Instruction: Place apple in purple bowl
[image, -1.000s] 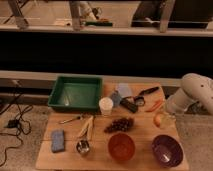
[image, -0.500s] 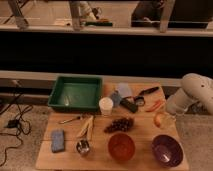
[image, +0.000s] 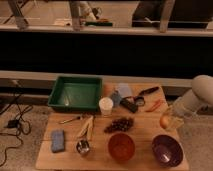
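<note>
1. Wooden surface (image: 65, 160) in front of a dark wall carries a green tray (image: 75, 92), a white cup (image: 105, 106), grapes (image: 119, 124), an orange bowl (image: 121, 147) and the purple bowl (image: 166, 149).
2. At the right edge, the gripper (image: 169, 120) has its fingers clenched on the apple (image: 164, 121), above and behind the purple bowl.
3. The gripper and apple have shifted right since the earlier views; the apple stays grasped and undelivered.
</note>
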